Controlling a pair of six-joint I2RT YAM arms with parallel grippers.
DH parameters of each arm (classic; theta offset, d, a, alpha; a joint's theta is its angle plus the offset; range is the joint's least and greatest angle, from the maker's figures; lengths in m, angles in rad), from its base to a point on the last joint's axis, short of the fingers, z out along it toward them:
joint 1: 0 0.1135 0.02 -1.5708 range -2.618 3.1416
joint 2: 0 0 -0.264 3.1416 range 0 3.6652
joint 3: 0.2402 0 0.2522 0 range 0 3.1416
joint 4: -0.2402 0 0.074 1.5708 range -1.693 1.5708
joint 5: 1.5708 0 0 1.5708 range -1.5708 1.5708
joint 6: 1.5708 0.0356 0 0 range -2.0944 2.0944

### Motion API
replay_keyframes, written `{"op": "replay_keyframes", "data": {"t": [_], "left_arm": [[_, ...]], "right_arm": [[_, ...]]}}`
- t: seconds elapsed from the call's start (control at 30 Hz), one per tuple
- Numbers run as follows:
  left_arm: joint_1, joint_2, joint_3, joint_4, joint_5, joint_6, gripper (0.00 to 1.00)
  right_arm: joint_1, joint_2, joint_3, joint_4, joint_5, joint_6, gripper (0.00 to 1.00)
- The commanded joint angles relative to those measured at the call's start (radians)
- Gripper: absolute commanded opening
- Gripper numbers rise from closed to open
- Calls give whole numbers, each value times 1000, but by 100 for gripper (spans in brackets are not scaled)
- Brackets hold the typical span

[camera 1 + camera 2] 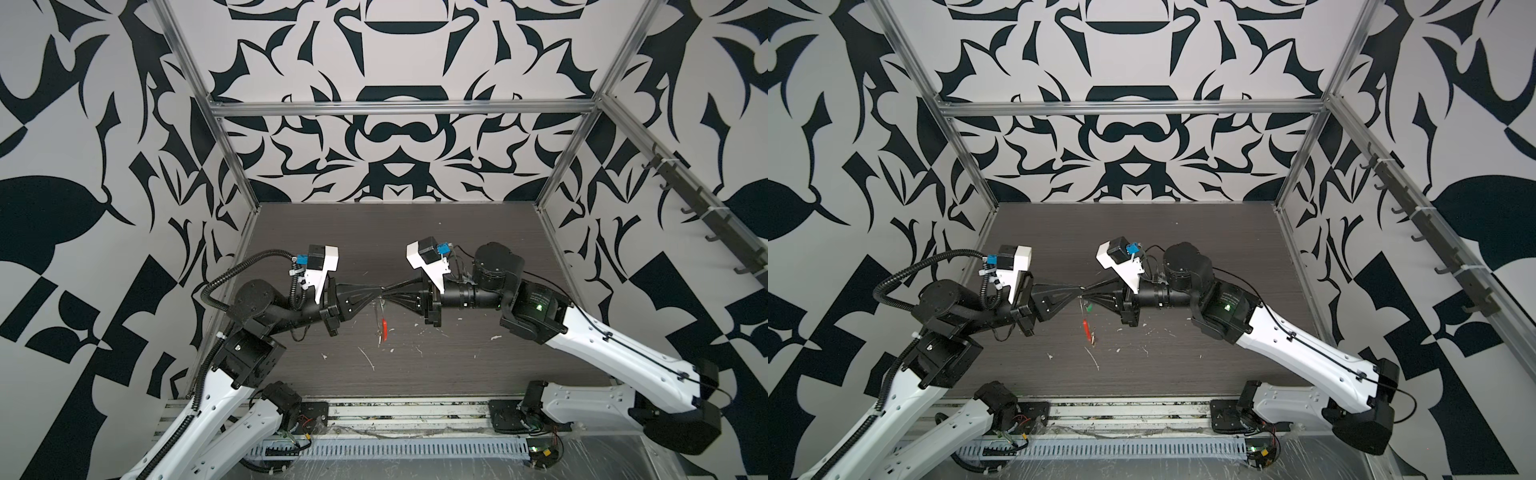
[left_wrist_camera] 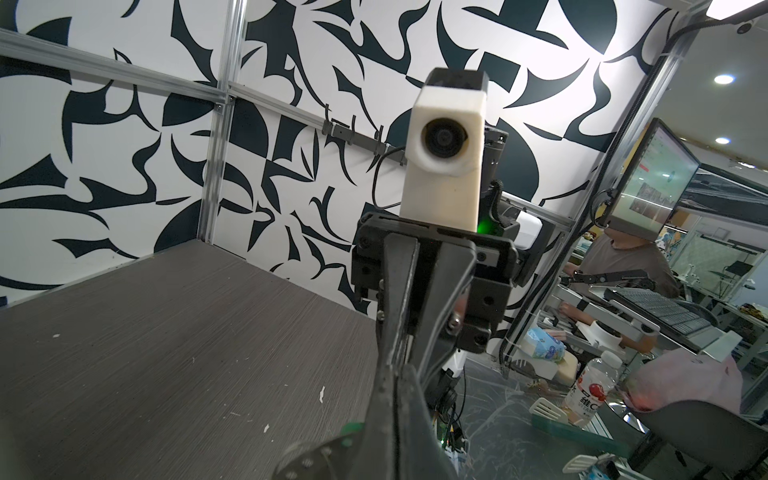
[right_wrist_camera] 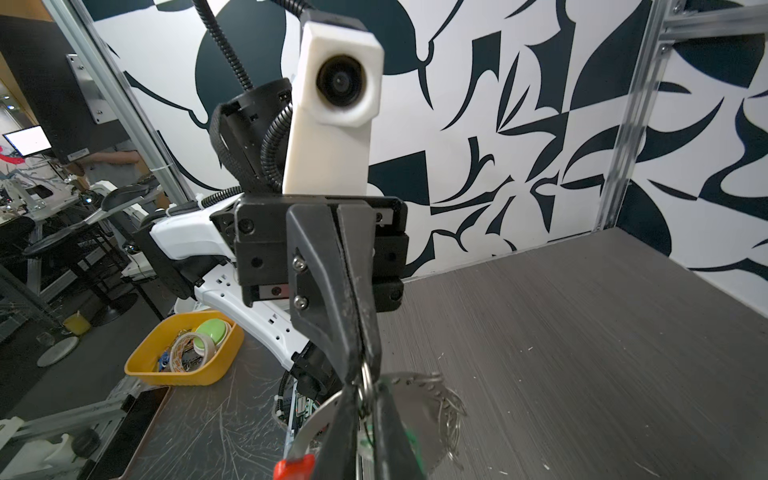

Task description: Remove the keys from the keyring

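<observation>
Above the middle of the dark table [image 1: 457, 249], my left gripper [image 1: 376, 291] and right gripper [image 1: 387, 291] meet tip to tip, both shut. The keyring [image 1: 385, 328], a thin wire loop with a red sleeve [image 1: 1085, 328], hangs below them, with its top pinched in the right gripper. The right wrist view shows the wire [image 3: 320, 415] curving down to the red sleeve [image 3: 293, 465]. A small silver ring [image 3: 365, 382] sits where the tips meet. My right gripper [image 3: 365, 419] is shut at the green key [image 3: 409, 440], which hangs just under it [image 1: 1089, 308]. My left gripper [image 2: 394, 420] shows no gap.
A blurred grey round plate with small silver rings [image 3: 444, 411] hangs on the loop. White flecks [image 1: 368, 359] litter the table. A hook rail [image 1: 698, 199] runs along the right wall. A yellow bin of tape rolls [image 3: 183, 353] stands outside the cell.
</observation>
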Motion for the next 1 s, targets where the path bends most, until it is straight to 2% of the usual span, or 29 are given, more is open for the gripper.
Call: {"op": "replay_keyframes", "data": {"t": [0.0,0.43,0.53,0.7,0.87,0.97], "left_arm": [[-1,-11,-11,42,9,-14,0],[-1,-6,-12,43,2,-12,0],[-1,-5,-12,44,1,-12,0],[-1,-7,-12,43,-1,-12,0],[-1,-6,-13,44,-1,-15,0],[-1,-2,-12,43,-1,-20,0]], "right_arm": [[0,-8,7,75,-39,22,8],[-2,6,-21,121,-114,59,10],[-1,7,-21,122,-120,63,16],[-2,9,-26,121,-114,65,16],[-4,10,-23,117,-112,66,1],[-7,12,-16,100,-108,66,0]]}}
